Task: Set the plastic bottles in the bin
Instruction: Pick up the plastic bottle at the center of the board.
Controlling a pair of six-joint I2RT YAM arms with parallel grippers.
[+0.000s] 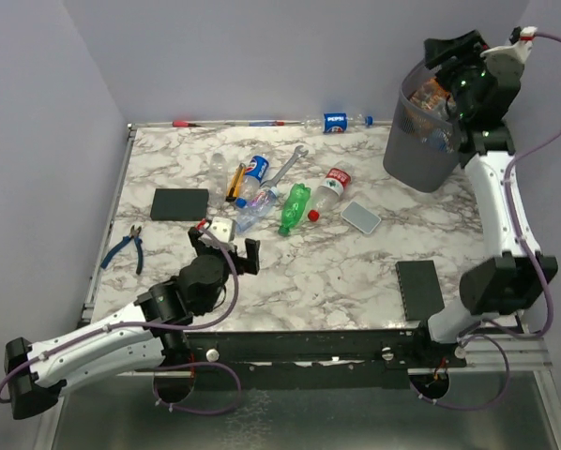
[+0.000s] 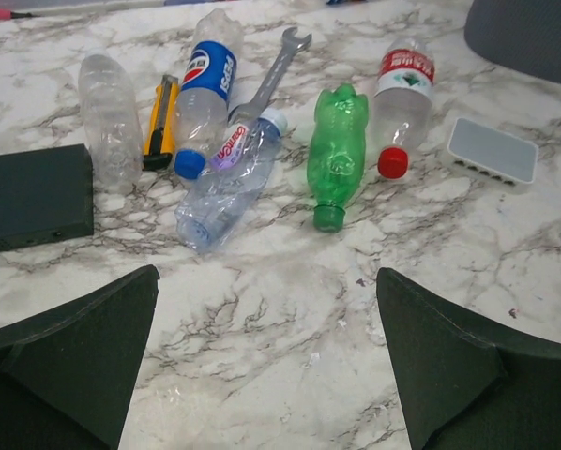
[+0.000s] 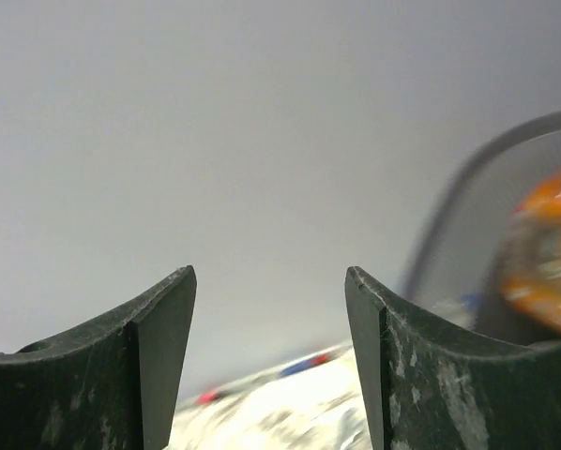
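Released and empty, the left claw point(image 2: 266, 281) is held well above the near left part of the worktop point(image 1: 337, 272). Its two dark fingers are wide apart and it faces a group of bottles. The right claw point(image 3: 271, 281) is high at the far right, close by the rim of the bin point(image 1: 421, 159). Its fingers are also apart and nothing is between them.

The bin stands on the far right corner of the worktop, and an orange bottle point(image 1: 432, 92) lies inside it near the top. One black block point(image 1: 180, 202) lies left of the bottle group, and a second black block point(image 1: 418, 286) lies near the base of the right arm.

Five bottles lie on their sides in the middle:
- a green bottle point(image 2: 337, 150)
- a red-label bottle point(image 2: 401, 103) just beside it
- a clear bottle point(image 2: 226, 183)
- a Pepsi bottle point(image 2: 204, 98) with a blue cap
- a bare bottle point(image 2: 110, 117), farthest left

A far Pepsi bottle point(image 1: 337, 121) lies at the back edge. A wrench point(image 2: 273, 70) lies between the Pepsi bottle and the green bottle. A yellow knife point(image 2: 160, 122) lies between the bare bottle and the Pepsi bottle. A small white box point(image 2: 492, 150) lies right of the red-label bottle. Blue pliers point(image 1: 128, 246) lie near the left edge.
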